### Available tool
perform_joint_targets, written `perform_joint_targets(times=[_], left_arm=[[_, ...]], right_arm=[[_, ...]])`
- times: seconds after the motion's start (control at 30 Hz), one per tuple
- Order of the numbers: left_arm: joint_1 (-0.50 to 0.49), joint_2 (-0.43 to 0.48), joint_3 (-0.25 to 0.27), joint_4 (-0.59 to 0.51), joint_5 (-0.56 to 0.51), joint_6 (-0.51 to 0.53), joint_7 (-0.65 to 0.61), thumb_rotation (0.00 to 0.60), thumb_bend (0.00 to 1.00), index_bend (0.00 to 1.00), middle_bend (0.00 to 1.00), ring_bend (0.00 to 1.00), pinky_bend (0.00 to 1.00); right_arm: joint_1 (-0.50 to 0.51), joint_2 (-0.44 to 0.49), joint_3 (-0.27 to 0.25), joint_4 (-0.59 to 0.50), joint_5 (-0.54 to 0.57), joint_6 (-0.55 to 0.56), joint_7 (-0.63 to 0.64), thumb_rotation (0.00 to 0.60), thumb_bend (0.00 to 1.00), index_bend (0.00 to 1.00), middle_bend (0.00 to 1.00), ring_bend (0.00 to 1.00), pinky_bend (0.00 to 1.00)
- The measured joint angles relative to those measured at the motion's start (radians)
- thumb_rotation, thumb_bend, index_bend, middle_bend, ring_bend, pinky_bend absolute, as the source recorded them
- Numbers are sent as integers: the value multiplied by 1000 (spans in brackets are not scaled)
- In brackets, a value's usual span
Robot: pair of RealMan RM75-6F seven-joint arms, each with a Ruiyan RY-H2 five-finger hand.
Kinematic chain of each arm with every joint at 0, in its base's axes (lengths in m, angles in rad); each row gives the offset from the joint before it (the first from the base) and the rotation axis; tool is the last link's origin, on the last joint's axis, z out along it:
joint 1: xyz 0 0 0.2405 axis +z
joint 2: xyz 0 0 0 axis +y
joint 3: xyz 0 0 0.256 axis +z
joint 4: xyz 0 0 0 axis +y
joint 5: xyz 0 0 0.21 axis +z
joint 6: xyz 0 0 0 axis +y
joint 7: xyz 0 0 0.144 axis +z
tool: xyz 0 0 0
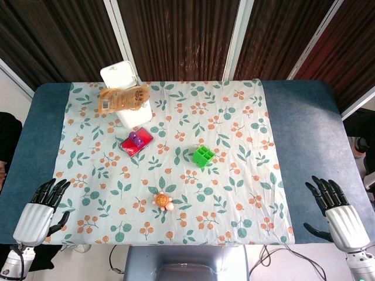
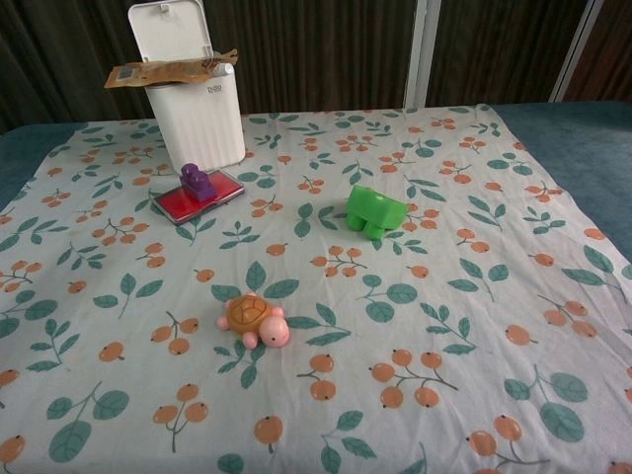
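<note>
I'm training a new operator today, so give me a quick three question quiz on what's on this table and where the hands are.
1. True or false: the left hand holds the toy turtle.
2. What lies across the top of the white bin?
A. a brown snack packet
B. a green block
C. a purple stamp
3. Fill in: the purple stamp stands on a ____ ink pad.

Key
1. False: both it and the right hand rest open at the table's near corners, apart from everything.
2. A, the brown snack packet.
3. red
</note>
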Motion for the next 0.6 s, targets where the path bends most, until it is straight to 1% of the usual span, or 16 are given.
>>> perform_joint_targets(times=[0.17, 0.23, 0.27, 0.33, 0.37, 0.4, 0.43, 0.6], left_arm=[[-9, -10, 4, 1, 9, -15, 9, 600, 377, 0, 100, 32, 138], [-14, -18, 6, 3, 20, -18, 15, 600, 377, 0, 107, 85, 171], [-19, -26, 8, 6, 33, -20, 19, 600, 376, 0, 113, 148, 231], [-31, -46, 13, 14, 59, -26, 26, 600, 375, 4, 121, 393, 498], [-43, -62, 17, 19, 81, -34, 28, 600, 375, 7, 122, 480, 588], [-55, -74, 21, 23, 98, -45, 28, 600, 375, 18, 123, 613, 713], [-70, -87, 25, 27, 116, -58, 28, 600, 376, 30, 129, 687, 779], [-158, -174, 25, 68, 187, -138, 61, 600, 383, 111, 192, 870, 927]], right_arm=[[0, 5, -4, 3, 0, -5, 5, 600, 214, 0, 0, 0, 0], [0, 9, -7, 3, -4, -2, 16, 600, 214, 0, 0, 0, 0], [-1, 11, -8, 4, -8, 0, 20, 600, 214, 0, 0, 0, 0], [-1, 14, -12, 6, -17, 5, 26, 600, 214, 0, 0, 0, 0], [-2, 15, -14, 6, -20, 6, 29, 600, 214, 0, 0, 0, 0], [-2, 17, -17, 6, -23, 6, 33, 600, 214, 0, 0, 0, 0], [-2, 18, -18, 6, -25, 7, 34, 600, 214, 0, 0, 0, 0], [-1, 20, -24, 1, -26, -4, 33, 600, 214, 0, 0, 0, 0]])
